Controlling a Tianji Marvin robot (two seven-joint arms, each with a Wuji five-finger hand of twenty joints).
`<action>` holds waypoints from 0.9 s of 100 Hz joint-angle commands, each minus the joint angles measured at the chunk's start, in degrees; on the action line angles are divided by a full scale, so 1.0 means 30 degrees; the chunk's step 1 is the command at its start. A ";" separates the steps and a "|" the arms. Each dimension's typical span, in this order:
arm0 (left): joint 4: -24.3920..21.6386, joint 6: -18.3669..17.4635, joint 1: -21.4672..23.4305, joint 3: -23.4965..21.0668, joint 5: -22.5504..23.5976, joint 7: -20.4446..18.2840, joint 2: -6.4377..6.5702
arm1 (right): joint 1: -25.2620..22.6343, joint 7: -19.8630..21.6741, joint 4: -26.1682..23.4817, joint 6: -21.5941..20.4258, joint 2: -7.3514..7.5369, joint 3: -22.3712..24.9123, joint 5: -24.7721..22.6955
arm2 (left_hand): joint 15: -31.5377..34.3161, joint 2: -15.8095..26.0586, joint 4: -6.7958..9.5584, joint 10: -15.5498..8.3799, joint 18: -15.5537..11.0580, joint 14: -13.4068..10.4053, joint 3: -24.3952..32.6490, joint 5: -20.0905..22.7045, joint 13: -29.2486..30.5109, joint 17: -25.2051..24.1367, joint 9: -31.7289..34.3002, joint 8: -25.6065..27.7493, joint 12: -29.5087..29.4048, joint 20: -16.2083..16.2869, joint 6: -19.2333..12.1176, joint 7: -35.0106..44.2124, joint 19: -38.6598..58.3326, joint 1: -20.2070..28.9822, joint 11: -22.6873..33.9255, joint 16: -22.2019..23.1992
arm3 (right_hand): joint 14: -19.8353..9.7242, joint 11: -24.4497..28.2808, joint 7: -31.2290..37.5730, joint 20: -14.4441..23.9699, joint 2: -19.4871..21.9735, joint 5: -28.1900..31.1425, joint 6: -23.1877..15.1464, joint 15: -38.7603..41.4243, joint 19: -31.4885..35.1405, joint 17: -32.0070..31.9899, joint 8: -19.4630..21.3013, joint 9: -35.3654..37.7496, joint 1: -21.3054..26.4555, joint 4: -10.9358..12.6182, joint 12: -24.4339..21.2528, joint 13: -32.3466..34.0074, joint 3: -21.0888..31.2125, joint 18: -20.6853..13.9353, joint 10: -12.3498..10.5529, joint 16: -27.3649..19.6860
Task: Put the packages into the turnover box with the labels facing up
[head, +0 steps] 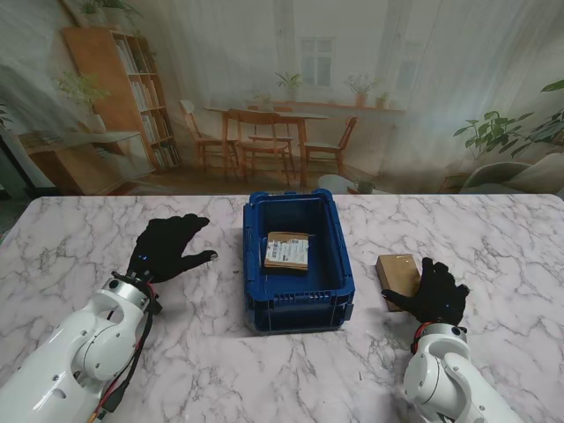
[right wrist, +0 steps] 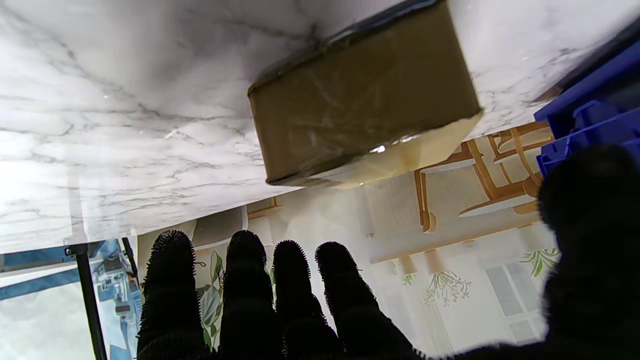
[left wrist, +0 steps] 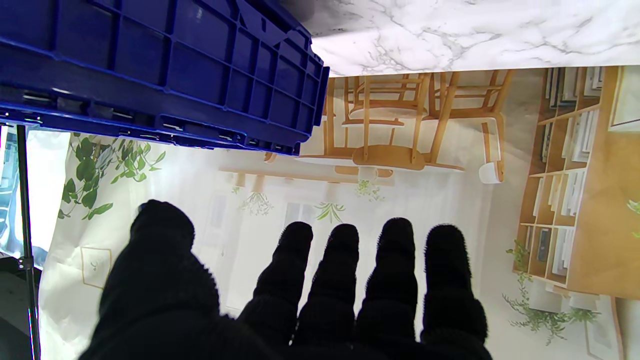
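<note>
A blue turnover box [head: 298, 263] stands in the middle of the marble table, and one package [head: 287, 250] lies inside it with its white label up. To the box's right a plain brown package [head: 397, 275] rests on the table, no label showing on its top. My right hand [head: 434, 293] in a black glove is open and hovers over that package's near edge; in the right wrist view the brown package [right wrist: 362, 102] is apart from the fingers [right wrist: 295, 290]. My left hand [head: 170, 247] is open beside the box's left wall [left wrist: 165, 65], holding nothing.
A printed backdrop of a room stands along the table's far edge. Bare marble [head: 493, 238] stretches right of the brown package and left of my left hand. A metal stand pole [right wrist: 90, 295] shows in the right wrist view.
</note>
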 commanded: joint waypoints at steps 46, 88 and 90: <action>0.0164 0.0129 -0.0201 0.0299 0.0567 -0.0364 0.0098 | 0.1613 -0.0066 0.2176 0.2254 -0.0335 -0.1385 0.0183 | -0.0047 0.0845 0.0421 -0.0196 0.0491 -0.0045 0.0051 0.0297 0.0148 -0.0292 0.0193 0.0204 0.0162 0.0396 -0.0076 -0.0026 -0.0280 0.0404 0.0167 0.0108 | 0.0806 0.0097 -0.1253 -0.3220 -0.0832 0.0949 0.1115 0.1582 0.4808 -0.0985 0.1967 -0.0659 -0.1708 -0.0487 -0.0133 0.0118 0.0828 -0.0852 0.0627 -0.0071; 0.0173 -0.0018 -0.0337 0.0424 0.0795 -0.0581 0.0165 | 0.1745 0.0652 0.2069 0.2784 -0.0346 -0.1594 0.0690 | -0.0059 0.0875 0.0425 -0.0234 0.0511 -0.0094 0.0056 0.0330 0.0142 -0.0301 0.0185 0.0234 0.0176 0.0401 -0.0119 0.0004 -0.0305 0.0404 0.0196 0.0101 | 0.0691 0.4566 0.4338 -0.4119 -0.1433 0.3403 -0.0227 0.6394 0.8435 0.0583 0.6830 0.1788 0.3746 0.0558 0.2417 0.2963 0.1436 -0.1308 0.0445 0.2045; 0.0174 -0.0041 -0.0346 0.0415 0.0804 -0.0594 0.0169 | 0.1750 0.0604 0.2061 0.2778 -0.0374 -0.1586 0.0767 | -0.0060 0.0903 0.0428 -0.0234 0.0512 -0.0115 0.0068 0.0322 0.0144 -0.0307 0.0170 0.0234 0.0174 0.0401 -0.0127 0.0001 -0.0308 0.0416 0.0190 0.0100 | 0.0638 0.4753 0.5002 -0.4105 -0.1369 0.3422 -0.0468 0.6628 0.8614 0.0679 0.7053 0.2083 0.3528 0.0437 0.2557 0.3163 0.2732 -0.1308 0.0273 0.2151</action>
